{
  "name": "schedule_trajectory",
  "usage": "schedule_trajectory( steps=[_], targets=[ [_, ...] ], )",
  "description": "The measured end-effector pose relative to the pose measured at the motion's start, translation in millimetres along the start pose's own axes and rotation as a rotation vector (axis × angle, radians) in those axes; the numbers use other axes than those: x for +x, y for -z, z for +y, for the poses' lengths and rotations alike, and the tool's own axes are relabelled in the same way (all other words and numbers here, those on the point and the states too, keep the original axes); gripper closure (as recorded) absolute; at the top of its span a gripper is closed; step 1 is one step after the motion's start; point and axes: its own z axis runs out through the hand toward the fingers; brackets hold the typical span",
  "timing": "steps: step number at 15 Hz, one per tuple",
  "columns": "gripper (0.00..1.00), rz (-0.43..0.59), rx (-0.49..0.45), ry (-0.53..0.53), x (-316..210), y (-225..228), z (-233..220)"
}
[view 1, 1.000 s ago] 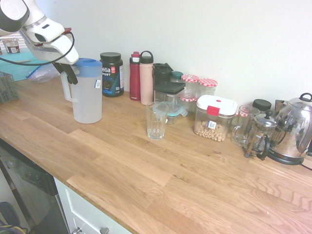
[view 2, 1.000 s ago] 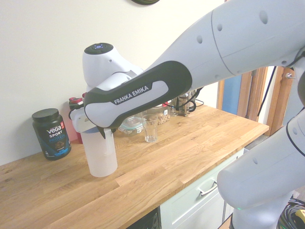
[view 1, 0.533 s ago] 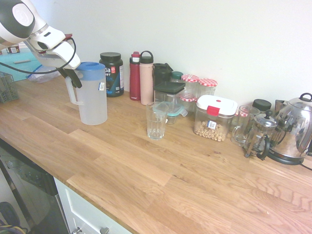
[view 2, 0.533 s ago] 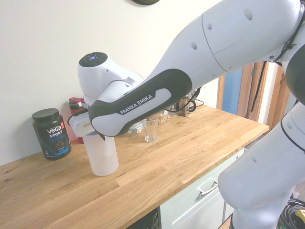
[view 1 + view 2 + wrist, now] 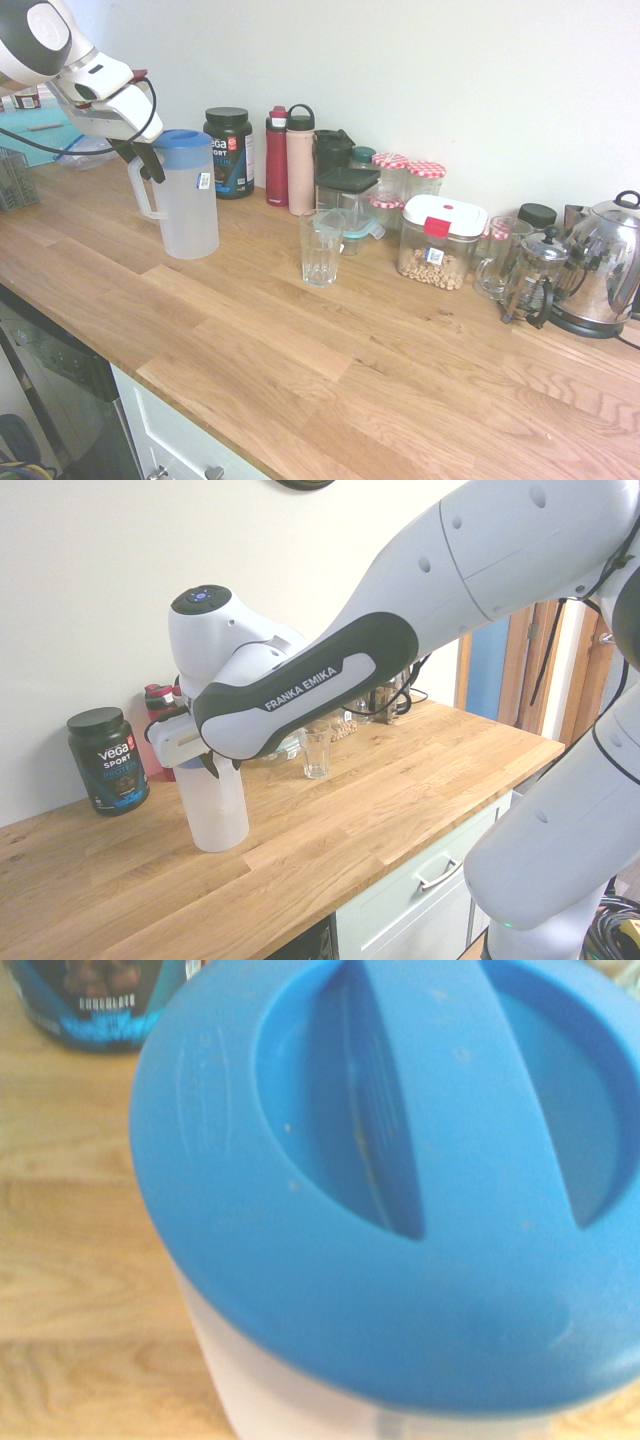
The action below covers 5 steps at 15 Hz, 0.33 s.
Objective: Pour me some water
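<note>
Gripper [image 5: 143, 160] sits at the handle of the water pitcher [image 5: 187, 200], fingers dark and pointing steeply down around the top of the handle loop. Jaw state: cannot tell from either exterior view whether they are clamped on the handle or slightly parted around it; too small and partly hidden by the wrist body.

Pitcher stands upright on the wooden counter [image 5: 300, 340], base flat, blue lid [image 5: 400, 1180] on. Handle faces the arm, away from the glass.

Drinking glass [image 5: 320, 247] is the target: upright, apparently empty, well apart from the pitcher on the side opposite the handle, in front of the row of bottles and jars along the wall. Black Vega tub [image 5: 229, 152] stands just behind the pitcher.

Key relation: the glass lies across the pitcher body from the jaws, so the pour side already faces roughly toward it. Judged next move: secure the handle, lift, carry toward the glass, tip away from the gripper.

Risk: loose hold lets the pitcher swing.
</note>
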Motion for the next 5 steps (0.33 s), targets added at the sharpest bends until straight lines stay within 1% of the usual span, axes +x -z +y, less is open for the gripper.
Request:
schedule_trajectory(
  steps=[3,5],
  targets=[
    [0.00,-0.089,-0.035,0.032,-2,14,12],
    [0.00,-0.210,-0.069,0.069,-1,31,29]
  ],
)
